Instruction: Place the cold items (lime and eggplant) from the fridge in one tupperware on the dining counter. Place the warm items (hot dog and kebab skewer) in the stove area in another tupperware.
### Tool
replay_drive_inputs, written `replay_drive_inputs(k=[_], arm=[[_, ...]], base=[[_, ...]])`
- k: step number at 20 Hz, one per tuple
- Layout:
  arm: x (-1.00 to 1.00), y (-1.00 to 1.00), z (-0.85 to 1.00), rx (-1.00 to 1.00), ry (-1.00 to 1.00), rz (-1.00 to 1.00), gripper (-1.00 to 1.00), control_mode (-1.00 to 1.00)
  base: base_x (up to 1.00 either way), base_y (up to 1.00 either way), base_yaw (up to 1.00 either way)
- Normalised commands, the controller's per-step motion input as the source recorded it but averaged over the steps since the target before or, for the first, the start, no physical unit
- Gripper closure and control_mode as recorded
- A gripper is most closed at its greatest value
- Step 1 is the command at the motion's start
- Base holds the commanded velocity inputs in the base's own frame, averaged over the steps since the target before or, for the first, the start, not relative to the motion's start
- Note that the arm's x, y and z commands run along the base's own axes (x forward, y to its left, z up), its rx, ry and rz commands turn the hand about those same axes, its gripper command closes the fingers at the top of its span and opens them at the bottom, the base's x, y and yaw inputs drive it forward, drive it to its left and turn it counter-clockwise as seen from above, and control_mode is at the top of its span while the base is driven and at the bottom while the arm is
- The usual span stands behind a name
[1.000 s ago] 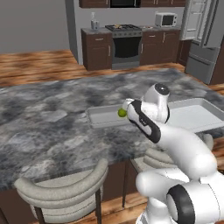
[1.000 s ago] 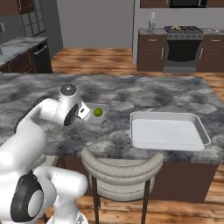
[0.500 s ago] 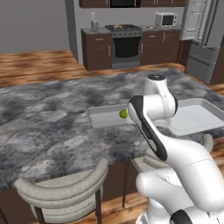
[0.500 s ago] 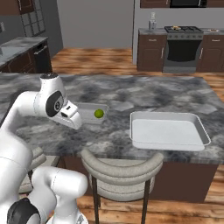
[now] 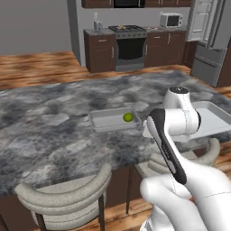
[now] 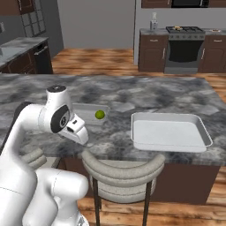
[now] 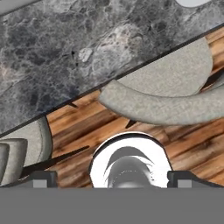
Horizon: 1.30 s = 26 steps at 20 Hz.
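The lime [image 5: 128, 117] lies in the smaller tub [image 5: 113, 120] on the grey stone worktop [image 5: 49, 131], so one of the four items looks delivered. The bigger tub [image 6: 170, 131] sits well apart from it toward the worktop's other end and holds nothing that can be seen. By that reckoning the job is roughly a quarter done: the eggplant has yet to join the lime, and the hot dog and kebab skewer have yet to go into the second tub.

The gripper [image 7: 111, 177] points down past the worktop edge at a stool [image 7: 162, 98] and the wood floor [image 7: 83, 131]. Its two dark tips stand wide apart at the bottom of the hand view with nothing between them, so it carries nothing. In the base views the arm [image 5: 173, 126] is folded back near the worktop's front edge, away from both tubs.

Much stays out of reach of the eye. The fridge [image 5: 212, 38] stands in the far corner with its upper door open as far as I can tell, but the eggplant cannot be made out inside. On the stove [image 6: 184, 30] something small rests on the burners, but it is too tiny to tell a hot dog from a skewer. In the left base view the arm covers part of the bigger tub, and in the right base view it hides the near end of the smaller one.
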Motion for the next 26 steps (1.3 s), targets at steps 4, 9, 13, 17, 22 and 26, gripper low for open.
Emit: replay_drive_inputs(k=[4, 9, 13, 17, 22, 26], arm=[[0.00, -0.02, -0.03, 0.00, -0.01, 0.00, -1.00, 1.00], [0.00, 0.00, 0.00, 0.00, 0.00, 0.00, -1.00, 1.00], [0.00, 0.00, 0.00, 0.00, 0.00, 0.00, -1.00, 1.00], [0.00, 0.00, 0.00, 0.00, 0.00, 0.00, -1.00, 1.00], [0.00, 0.00, 0.00, 0.00, 0.00, 0.00, -1.00, 1.00], [0.00, 0.00, 0.00, 0.00, 0.00, 0.00, -1.00, 1.00]], base=[[-0.22, -0.24, -0.05], [-0.24, -0.84, -0.13], [0.00, -1.00, -0.11], [0.00, -1.00, -0.12], [-0.14, -1.00, 0.03], [-0.30, -1.00, 0.16]])
